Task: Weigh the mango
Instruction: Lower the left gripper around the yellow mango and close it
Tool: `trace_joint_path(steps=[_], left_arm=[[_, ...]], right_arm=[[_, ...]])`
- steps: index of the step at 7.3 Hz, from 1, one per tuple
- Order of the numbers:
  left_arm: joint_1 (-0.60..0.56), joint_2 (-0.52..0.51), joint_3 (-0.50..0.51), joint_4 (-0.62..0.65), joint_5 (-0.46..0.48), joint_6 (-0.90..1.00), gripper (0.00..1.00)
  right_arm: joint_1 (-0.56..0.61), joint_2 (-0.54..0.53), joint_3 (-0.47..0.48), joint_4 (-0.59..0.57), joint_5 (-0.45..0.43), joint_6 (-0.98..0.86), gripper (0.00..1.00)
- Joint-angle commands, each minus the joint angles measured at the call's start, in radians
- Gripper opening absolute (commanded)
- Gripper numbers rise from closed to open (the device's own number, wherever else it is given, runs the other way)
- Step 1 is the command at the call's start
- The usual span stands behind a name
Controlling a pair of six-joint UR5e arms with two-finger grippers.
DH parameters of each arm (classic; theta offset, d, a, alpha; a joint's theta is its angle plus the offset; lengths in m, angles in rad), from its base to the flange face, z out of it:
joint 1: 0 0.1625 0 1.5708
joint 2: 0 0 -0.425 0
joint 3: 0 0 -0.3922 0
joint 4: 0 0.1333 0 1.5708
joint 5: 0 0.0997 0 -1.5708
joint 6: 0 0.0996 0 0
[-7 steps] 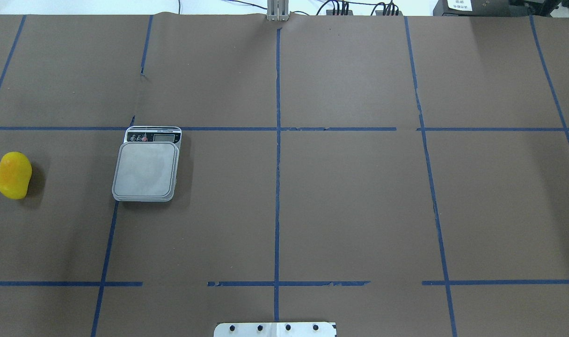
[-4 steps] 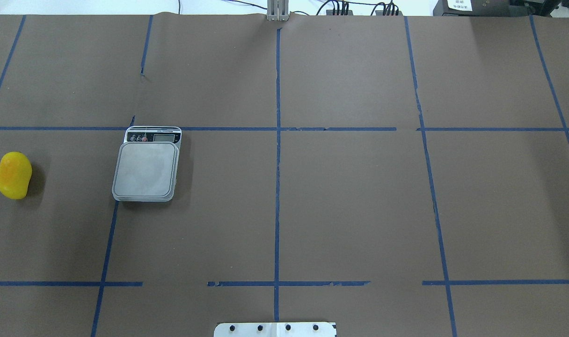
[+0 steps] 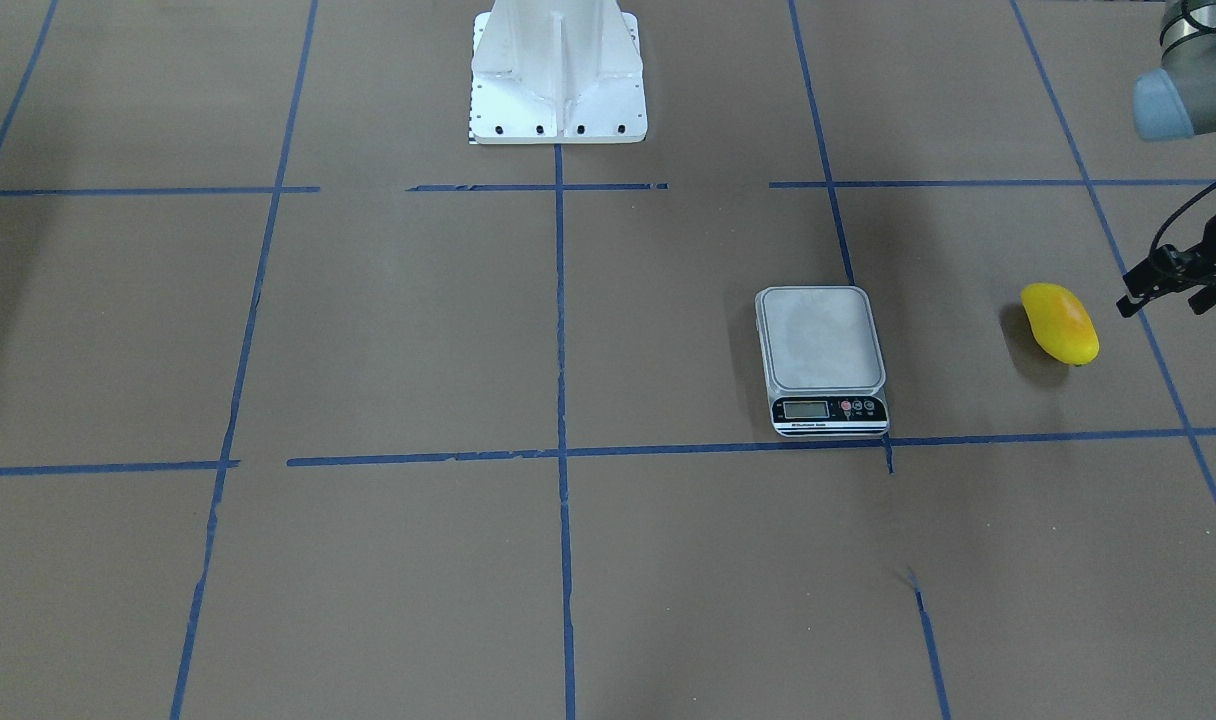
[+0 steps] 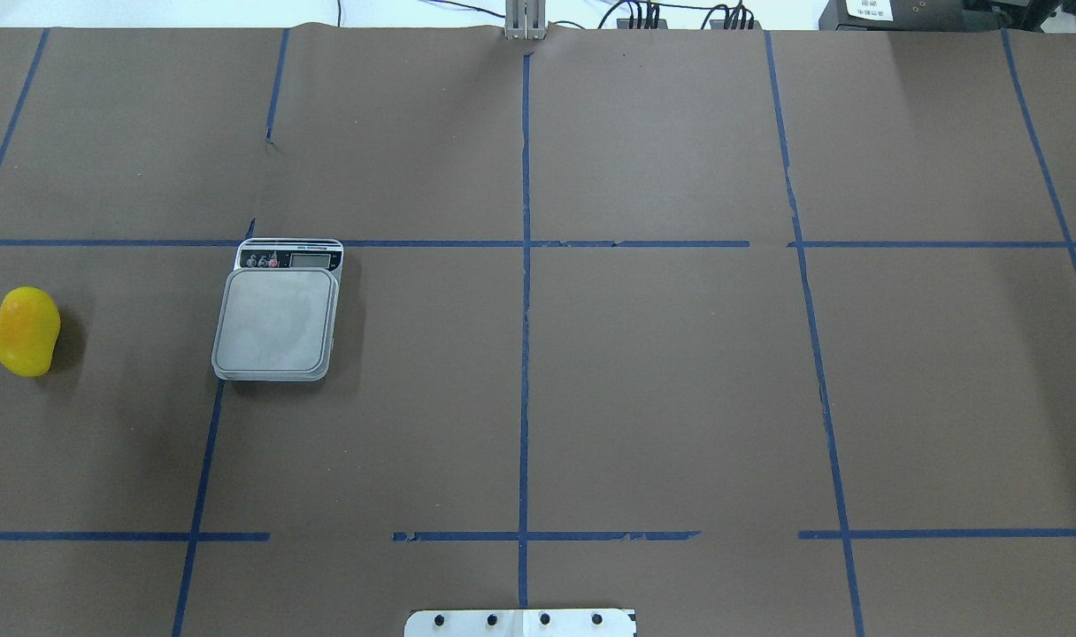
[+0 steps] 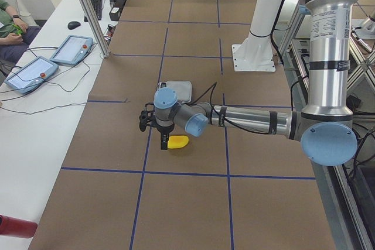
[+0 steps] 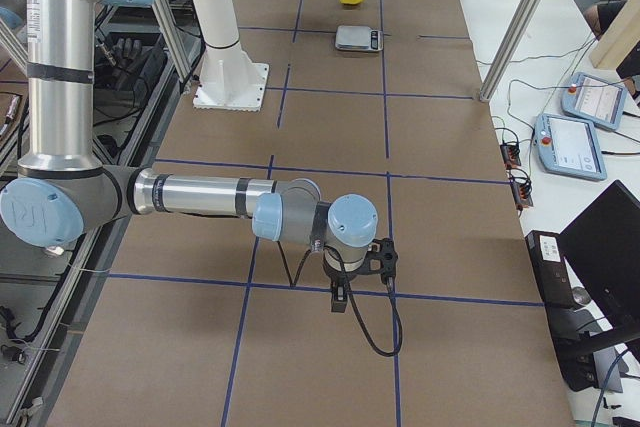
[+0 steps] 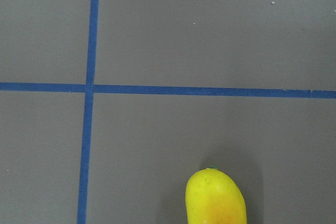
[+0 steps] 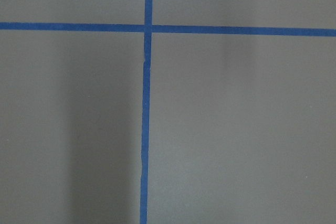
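The left claw (image 5: 166, 139) hangs close over the mango (image 3: 1059, 322); it is open. The mango lies on the bench (image 4: 662, 380), apart from the scale (image 3: 821, 350). The right claw (image 6: 338, 299), equally open, hangs well apart.

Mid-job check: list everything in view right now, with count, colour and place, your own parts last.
mango: one, yellow with orange blush, lying on the table near the robot's left end.
scale: one, grey platform with black display strip, toward the robot's right of the mango, apart from it, platform bare.
table: one, brown cover with blue tape grid.
teach pendants: two, pale blue-grey, on the white side bench.
base pedestal: one, white, at the robot's side of the table.
left gripper: one, black, above the table close to the mango, not touching; open.
right gripper: one, black, over bare table far from the mango; open.
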Motion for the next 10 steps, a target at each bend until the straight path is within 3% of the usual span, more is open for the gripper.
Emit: trace_joint_path(steps=[1,3,10], left_arm=[[0.07,0.004,0.081,-0.152,0.016,-0.083,1.0],[0.13,0.002,0.124,-0.246,0.018,-0.163,1.0],[0.213,-0.01,0.141,-0.24,0.075,-0.159,0.98]], right_arm=[[0.0,0.0,0.0,0.002,0.0,0.0,1.0],[0.0,0.0,0.0,0.0,0.0,0.0,1.0],[0.0,0.0,0.0,0.0,0.0,0.0,1.0]])
